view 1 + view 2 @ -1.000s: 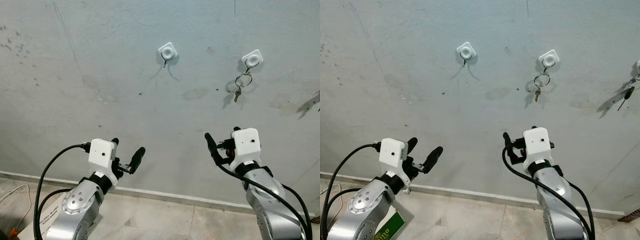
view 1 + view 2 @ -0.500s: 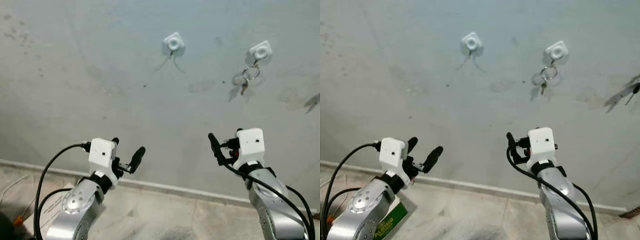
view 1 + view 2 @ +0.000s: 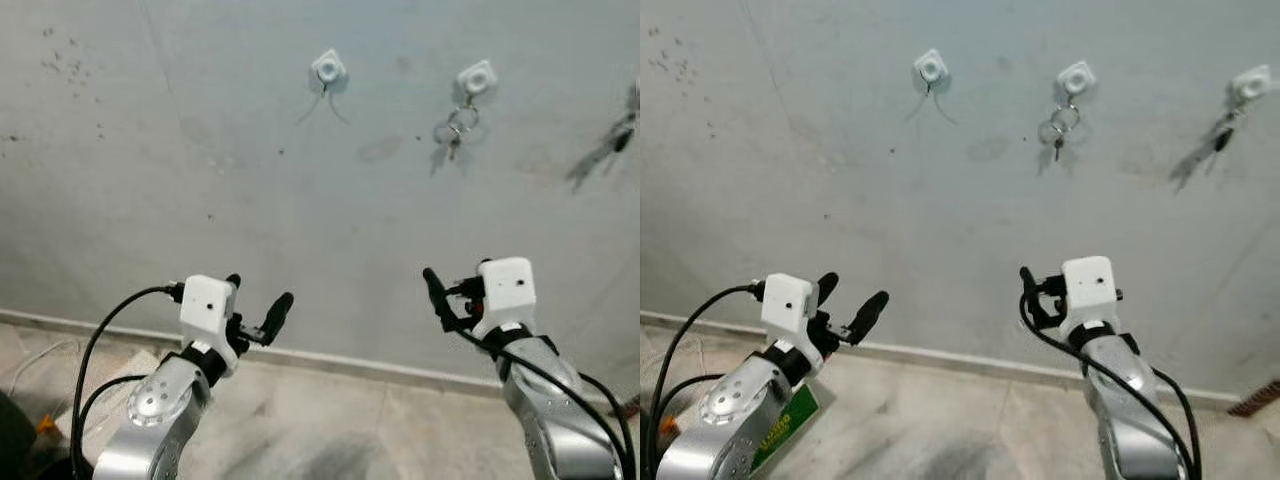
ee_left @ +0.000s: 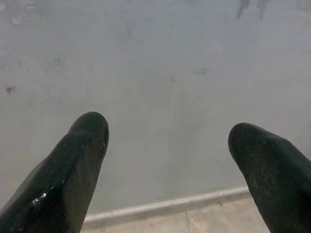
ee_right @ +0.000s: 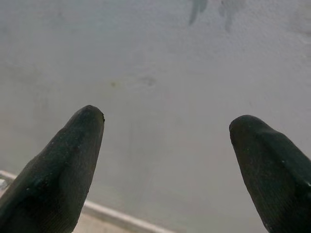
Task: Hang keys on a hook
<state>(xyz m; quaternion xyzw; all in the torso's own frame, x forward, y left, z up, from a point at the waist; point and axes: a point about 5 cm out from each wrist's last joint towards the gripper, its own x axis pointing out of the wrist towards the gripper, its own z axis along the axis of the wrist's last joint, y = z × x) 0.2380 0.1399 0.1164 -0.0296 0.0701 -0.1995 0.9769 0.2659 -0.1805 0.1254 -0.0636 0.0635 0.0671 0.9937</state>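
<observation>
Keys on the middle hook, both pincers empty and held low before the wall.

The keys [image 3: 452, 135] hang by their ring from the middle white hook [image 3: 476, 77], high on the grey wall [image 3: 200, 200]; an empty hook [image 3: 327, 69] sits to its left, and a third hook [image 3: 1249, 84] further right carries something dark and blurred. The left pincer [image 3: 255, 302] and the right pincer [image 3: 452, 282] both stand well below the hooks, fingers spread wide apart with nothing between them, as the wrist views confirm. Judging by this, the hanging looks done. The sound finish is to keep both arms low and clear of the ring, and to draw back straight, so the keys are not knocked off.
</observation>
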